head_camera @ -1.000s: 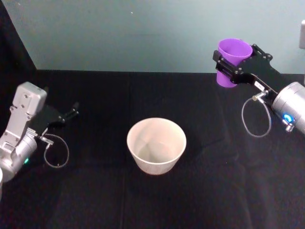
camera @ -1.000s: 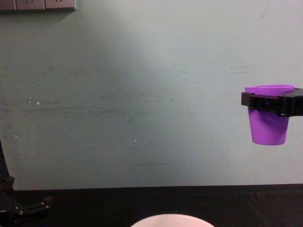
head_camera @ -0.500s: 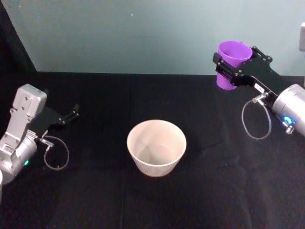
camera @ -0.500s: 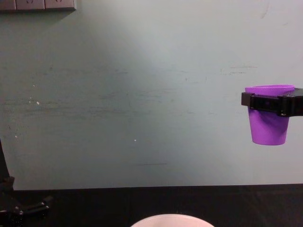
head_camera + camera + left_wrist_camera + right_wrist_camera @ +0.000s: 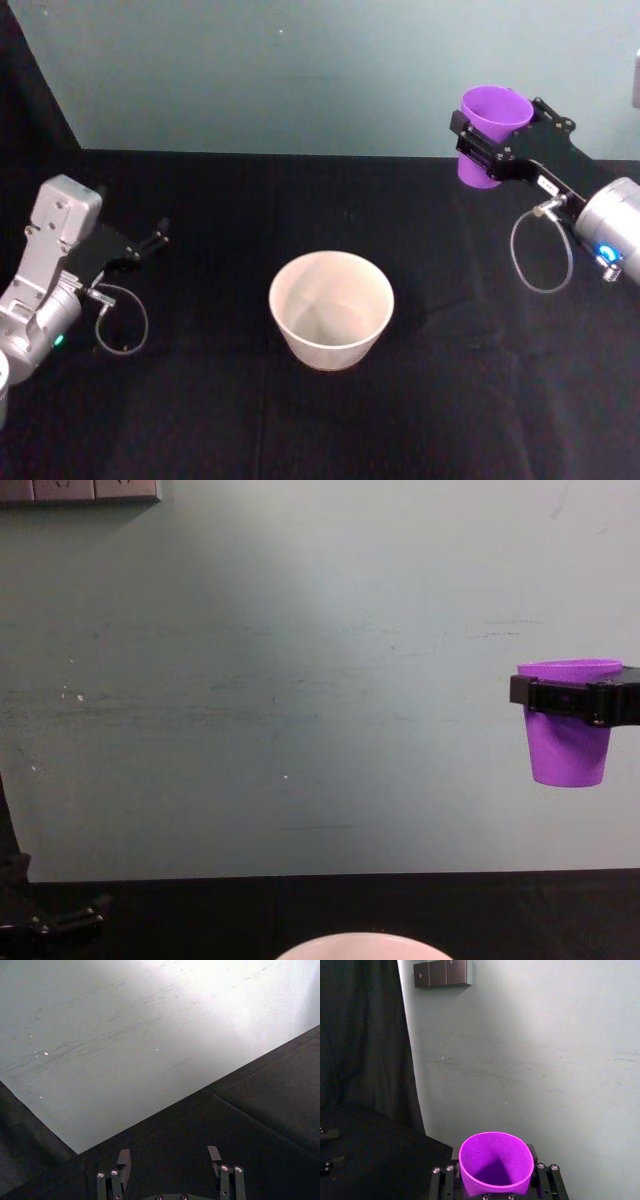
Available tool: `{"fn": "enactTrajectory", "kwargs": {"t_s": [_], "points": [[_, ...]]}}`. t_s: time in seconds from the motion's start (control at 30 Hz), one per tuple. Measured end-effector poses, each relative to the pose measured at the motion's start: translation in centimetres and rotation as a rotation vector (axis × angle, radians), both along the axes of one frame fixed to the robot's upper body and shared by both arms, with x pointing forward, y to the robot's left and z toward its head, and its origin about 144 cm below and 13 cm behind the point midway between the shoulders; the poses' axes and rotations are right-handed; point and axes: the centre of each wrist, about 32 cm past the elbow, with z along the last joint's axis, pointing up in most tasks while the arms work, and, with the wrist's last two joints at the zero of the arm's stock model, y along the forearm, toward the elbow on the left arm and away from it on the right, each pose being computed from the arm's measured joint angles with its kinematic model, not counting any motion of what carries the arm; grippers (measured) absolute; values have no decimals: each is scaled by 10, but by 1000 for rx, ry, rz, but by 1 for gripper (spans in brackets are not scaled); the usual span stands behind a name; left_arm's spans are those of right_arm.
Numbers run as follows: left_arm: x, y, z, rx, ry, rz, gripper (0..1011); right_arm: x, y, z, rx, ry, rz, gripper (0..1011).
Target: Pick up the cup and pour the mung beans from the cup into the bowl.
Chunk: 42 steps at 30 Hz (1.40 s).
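Found the cup (image 5: 492,135) upright and aloft, well clear of the black table cloth (image 5: 300,200), at about 2 o'clock from the bowl (image 5: 331,350) in the head view and well apart from it. Confirmed in the chest view: hanging level against the pale wall (image 5: 300,680), rim uppermost, no tilt. Noted the right gripper (image 5: 497,152) closed round the cup's upper wall just under the rim, jaws pressed to either side, nothing else held. Looked down into the cup from the right wrist view: purple interior visible, lower part hidden behind the gripper body, so cannot tell the bean level. Placed the bowl near table centre, mouth up, pale inside, no beans apparent. Logged the left gripper (image 5: 150,240) parked low at 9 o'clock from the bowl, jaws spread apart with nothing between them. Judged the step in hand as holding the cup still aloft, pouring not yet begun. Risks from here: scattering beans over the cloth by tipping before reaching a spot above the bowl's mouth; overshooting the far rim or bouncing beans out by tilting too fast; losing the tapered cup downward through the jaws during rotation; knocking and shoving the bowl by coming in too low.
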Motion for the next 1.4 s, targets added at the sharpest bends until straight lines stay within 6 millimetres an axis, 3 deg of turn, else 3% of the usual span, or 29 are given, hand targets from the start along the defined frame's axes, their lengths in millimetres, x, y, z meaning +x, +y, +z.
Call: {"fn": "enactTrajectory", "kwargs": {"t_s": [1.4], "points": [[0,0,0,0,0,0,1000,0,0,0,0,0,0,749]]}}
